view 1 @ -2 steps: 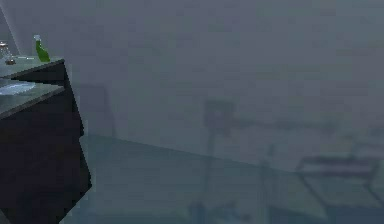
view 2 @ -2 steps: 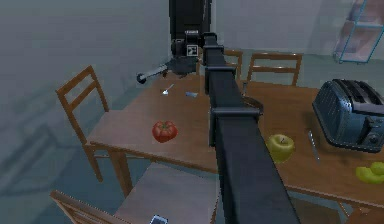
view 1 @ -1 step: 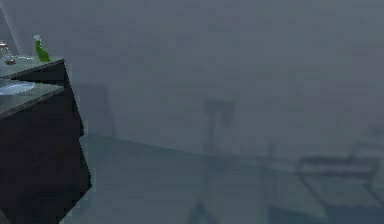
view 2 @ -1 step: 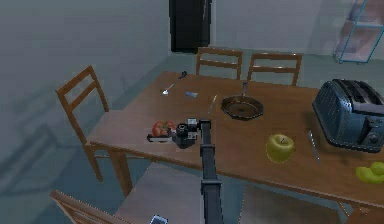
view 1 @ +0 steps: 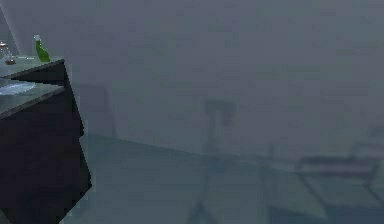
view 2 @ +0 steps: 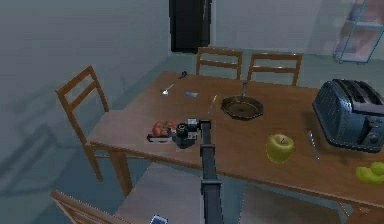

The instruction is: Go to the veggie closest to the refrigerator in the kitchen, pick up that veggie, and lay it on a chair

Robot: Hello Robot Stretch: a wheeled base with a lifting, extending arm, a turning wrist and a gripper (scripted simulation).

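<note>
Nearest to where I stand is the arm's dark bar [view 2: 207, 180], stretched over the wooden tabletop [view 2: 250, 140] with the claw [view 2: 176, 132] at its end. Just left of the claw, right at its fingers, a small red thing [view 2: 160, 128] lies on the tabletop not far from the edge; I take it for the veggie. I cannot tell whether the claw's fingers are apart or together. Nor can I tell whether it has hold of anything, since the red thing rests on the wood at its tip.

This looks like the grasp itself. To do it well, the red thing should sit squarely between the fingers. The lift should then go straight up, clear of the wood, before any pull back, because a round thing could roll off the edge.

A dark bowl [view 2: 242, 107] and a yellow-green round thing [view 2: 280, 148] lie well to the claw's right, out of the way. For laying it down, a side chair [view 2: 85, 95] stands left of and beyond the claw. A near chair [view 2: 85, 205] sits closer in, to the claw's left.
</note>
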